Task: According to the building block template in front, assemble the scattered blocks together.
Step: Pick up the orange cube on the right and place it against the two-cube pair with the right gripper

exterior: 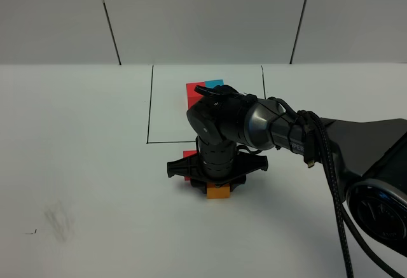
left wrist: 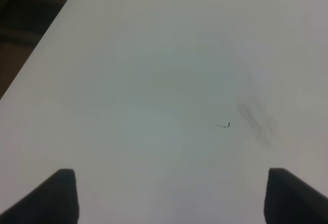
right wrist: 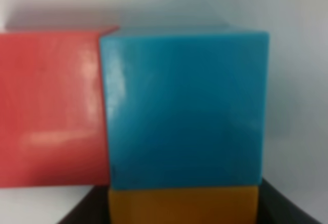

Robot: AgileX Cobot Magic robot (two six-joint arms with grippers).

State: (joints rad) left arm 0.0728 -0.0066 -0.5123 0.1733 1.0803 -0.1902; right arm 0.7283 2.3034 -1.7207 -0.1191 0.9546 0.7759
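Note:
My right gripper (exterior: 218,184) reaches across the middle and points down, shut on the orange block (exterior: 218,193) just in front of the black-framed template. In the right wrist view the orange block (right wrist: 183,206) sits between the dark fingers (right wrist: 77,215), against the teal-blue block (right wrist: 184,108), and the red block (right wrist: 51,108) lies beside the teal one. In the high view a corner of the red block (exterior: 188,155) shows and the teal block is hidden under the arm. The template's red cube (exterior: 194,91) and teal cube (exterior: 215,83) show; its orange cube is hidden. My left gripper (left wrist: 169,198) is open and empty over bare table.
The drawn black rectangle (exterior: 150,112) lies at the table's middle back. A faint grey smudge (exterior: 58,219) and a small black mark (left wrist: 225,125) are on the white table at the left. The right arm's body and cable (exterior: 331,163) fill the right side.

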